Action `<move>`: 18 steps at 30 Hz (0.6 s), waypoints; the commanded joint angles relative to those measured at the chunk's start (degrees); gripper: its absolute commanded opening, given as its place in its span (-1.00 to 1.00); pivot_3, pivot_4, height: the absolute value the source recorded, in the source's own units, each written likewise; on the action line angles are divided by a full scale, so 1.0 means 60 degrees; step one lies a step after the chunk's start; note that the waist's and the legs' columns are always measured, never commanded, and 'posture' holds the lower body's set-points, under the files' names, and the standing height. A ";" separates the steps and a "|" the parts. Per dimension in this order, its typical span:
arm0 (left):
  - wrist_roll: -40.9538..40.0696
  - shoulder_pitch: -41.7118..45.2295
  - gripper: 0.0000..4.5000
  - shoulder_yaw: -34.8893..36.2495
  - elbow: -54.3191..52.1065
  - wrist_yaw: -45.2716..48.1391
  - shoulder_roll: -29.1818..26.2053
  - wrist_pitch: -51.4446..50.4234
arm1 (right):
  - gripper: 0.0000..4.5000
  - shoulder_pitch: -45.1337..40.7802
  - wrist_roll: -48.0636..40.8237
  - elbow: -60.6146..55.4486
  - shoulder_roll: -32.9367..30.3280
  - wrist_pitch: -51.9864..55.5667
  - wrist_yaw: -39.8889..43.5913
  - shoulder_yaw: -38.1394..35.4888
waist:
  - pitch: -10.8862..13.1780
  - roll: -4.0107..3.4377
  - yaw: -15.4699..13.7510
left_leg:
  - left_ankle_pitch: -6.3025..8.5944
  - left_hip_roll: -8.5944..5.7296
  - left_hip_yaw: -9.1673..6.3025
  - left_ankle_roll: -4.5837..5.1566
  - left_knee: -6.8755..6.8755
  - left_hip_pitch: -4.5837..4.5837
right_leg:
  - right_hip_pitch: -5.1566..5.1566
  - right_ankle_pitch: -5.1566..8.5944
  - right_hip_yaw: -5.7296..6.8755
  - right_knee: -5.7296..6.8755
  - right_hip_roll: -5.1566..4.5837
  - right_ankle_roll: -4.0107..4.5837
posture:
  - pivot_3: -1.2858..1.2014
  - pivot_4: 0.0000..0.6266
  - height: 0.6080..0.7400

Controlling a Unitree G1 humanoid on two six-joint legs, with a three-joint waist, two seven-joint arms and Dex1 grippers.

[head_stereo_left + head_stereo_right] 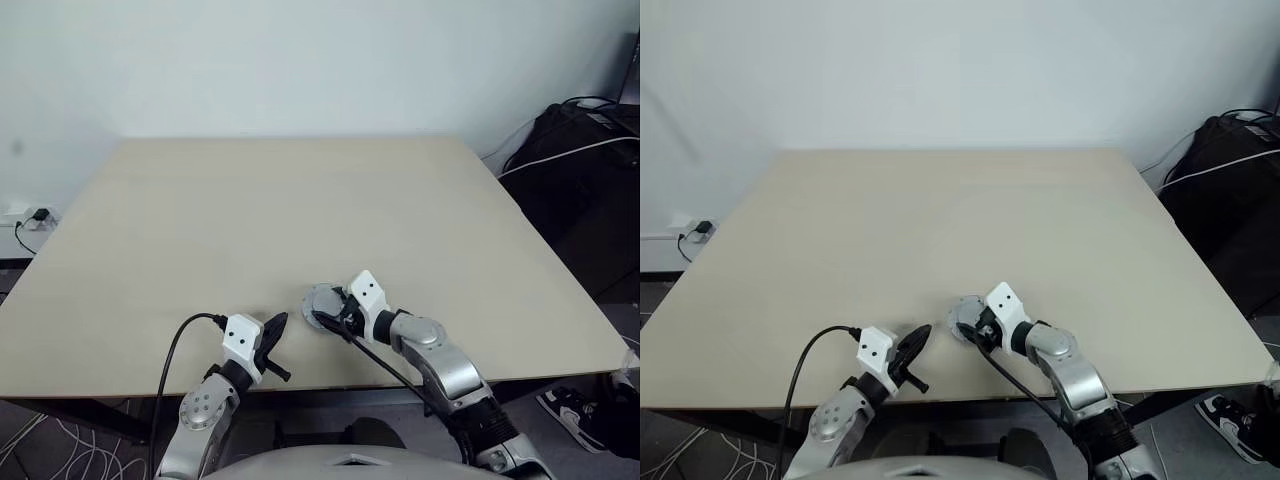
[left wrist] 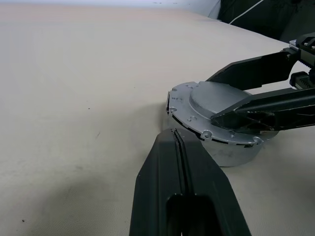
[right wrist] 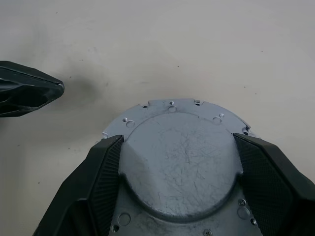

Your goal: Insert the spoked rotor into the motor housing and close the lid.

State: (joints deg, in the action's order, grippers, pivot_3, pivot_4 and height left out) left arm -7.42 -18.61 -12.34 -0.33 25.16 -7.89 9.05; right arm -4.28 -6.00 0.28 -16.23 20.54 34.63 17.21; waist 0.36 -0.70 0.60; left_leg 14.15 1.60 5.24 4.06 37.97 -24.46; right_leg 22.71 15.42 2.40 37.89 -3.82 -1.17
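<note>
Lid (image 3: 179, 162) is sitting plain grey side up, raised middle showing, on top of a round silver body (image 2: 231, 152) near the front edge of the tan table (image 1: 300, 200). It looks a bit tilted in the left wrist view, with a dark gap showing under its edge on one side, so it's not lying totally flush. The right gripper (image 3: 179, 169) is reaching over it with fingers (image 3: 98, 187) spread wide, one on each side of the raised middle, lying against the disc's top. The left gripper (image 2: 179, 162) is hovering just beside it, fingers pressed together and pinching nothing. Can't make out the rotor or copper windings under that lid.
</note>
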 commanded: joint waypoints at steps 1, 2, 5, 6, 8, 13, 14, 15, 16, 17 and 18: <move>-0.0066 0.0090 -1.00 -0.0034 -0.0325 0.0030 0.0057 0.0138 | 0.42 -0.0053 0.0111 -0.0071 -0.0023 0.0060 -0.0134 -0.0091 | -0.0001 -0.0001 0.0000 | 0.0000 0.0000 0.0000 0.0000 0.0000 0.0000 | 0.0000 0.0000 0.0000 0.0000 0.0000 0.0000 | 0.03 -1.00 1.00; -0.0067 0.0089 -1.00 -0.0033 -0.0322 0.0032 0.0056 0.0142 | 0.42 -0.0051 0.0112 -0.0046 0.0043 0.0034 -0.0223 -0.0132 | -0.0001 -0.0001 0.0000 | 0.0000 0.0000 0.0000 0.0000 0.0000 0.0000 | 0.0000 0.0000 0.0000 0.0000 0.0000 0.0000 | 0.03 -1.00 1.00; -0.0064 0.0093 -1.00 -0.0036 -0.0292 0.0035 0.0063 0.0164 | 0.42 -0.0032 0.0077 0.0008 0.0219 -0.0148 -0.0429 -0.0221 | -0.0001 -0.0001 0.0007 | 0.0000 0.0000 0.0000 0.0000 0.0000 0.0000 | 0.0000 0.0000 0.0000 0.0001 0.0000 0.0000 | 0.03 -1.00 1.00; -0.0063 0.0102 -1.00 -0.0035 -0.0254 0.0041 0.0067 0.0183 | 0.42 -0.0026 0.0082 0.0023 0.0260 -0.0257 -0.0478 -0.0238 | -0.0001 -0.0001 0.0009 | 0.0000 0.0000 0.0000 0.0000 0.0000 0.0000 | 0.0000 0.0000 0.0000 0.0002 0.0000 0.0000 | 0.03 -1.00 1.00; -0.0064 0.0126 -1.00 -0.0025 -0.0162 0.0058 0.0073 0.0232 | 0.42 -0.0030 0.0088 0.0052 0.0321 -0.0352 -0.0555 -0.0265 | -0.0001 -0.0001 0.0011 | 0.0000 0.0000 0.0000 0.0000 0.0000 0.0001 | 0.0000 0.0000 0.0000 0.0005 0.0000 0.0000 | 0.03 -1.00 1.00; -0.0078 0.0206 -1.00 0.0035 0.0237 0.0146 0.0079 0.0481 | 0.42 -0.0056 0.0107 0.0076 0.0318 -0.0350 -0.0565 -0.0252 | -0.0001 -0.0001 0.0010 | 0.0000 0.0000 0.0000 0.0000 0.0002 0.0003 | 0.0000 -0.0001 0.0001 0.0009 0.0000 0.0000 | 0.03 -1.00 1.00; -0.0077 0.0217 -1.00 0.0041 0.0318 0.0161 0.0084 0.0543 | 0.42 -0.0066 0.0123 0.0081 0.0306 -0.0335 -0.0568 -0.0246 | -0.0001 -0.0001 0.0009 | 0.0000 0.0000 0.0000 0.0000 0.0002 0.0003 | 0.0000 -0.0001 0.0002 0.0010 0.0000 0.0000 | 0.03 -1.00 1.00; -0.0079 0.0219 -1.00 0.0044 0.0376 0.0174 0.0085 0.0600 | 0.42 -0.0065 0.0137 0.0079 0.0300 -0.0327 -0.0575 -0.0239 | -0.0001 -0.0001 0.0008 | 0.0000 0.0000 0.0000 0.0000 0.0002 0.0004 | 0.0000 -0.0001 0.0002 0.0010 0.0000 0.0000 | 0.03 -1.00 1.00; -0.0079 0.0217 -1.00 0.0041 0.0411 0.0181 0.0089 0.0641 | 0.42 -0.0066 0.0152 0.0082 0.0295 -0.0320 -0.0575 -0.0232 | -0.0001 0.0000 0.0009 | 0.0000 0.0000 0.0000 0.0000 0.0002 0.0004 | 0.0000 -0.0001 0.0002 0.0010 0.0001 0.0000 | 0.03 -1.00 1.00; -0.0073 0.0215 -1.00 0.0034 0.0440 0.0183 0.0100 0.0675 | 0.42 -0.0086 0.0211 0.0103 0.0284 -0.0263 -0.0613 -0.0216 | -0.0001 -0.0001 0.0010 | 0.0000 0.0000 0.0000 0.0000 0.0002 0.0004 | 0.0000 -0.0001 0.0003 0.0010 0.0001 0.0000 | 0.03 -1.00 1.00; -0.0068 0.0213 -1.00 0.0031 0.0458 0.0185 0.0108 0.0697 | 0.42 -0.0100 0.0255 0.0117 0.0279 -0.0222 -0.0640 -0.0207 | -0.0001 -0.0001 0.0009 | 0.0000 0.0000 0.0000 0.0000 0.0002 0.0004 | 0.0000 -0.0001 0.0002 0.0010 0.0001 0.0000 | 0.03 -1.00 1.00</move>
State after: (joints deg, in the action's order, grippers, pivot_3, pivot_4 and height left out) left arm -7.42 -18.08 -12.22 2.71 26.01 -7.70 11.54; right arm -3.94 -5.04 1.19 -14.45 19.22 32.02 17.09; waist 0.35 -0.70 0.66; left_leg 14.15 1.60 5.24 4.06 37.98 -24.44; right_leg 22.71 15.41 2.41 37.96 -3.82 -1.16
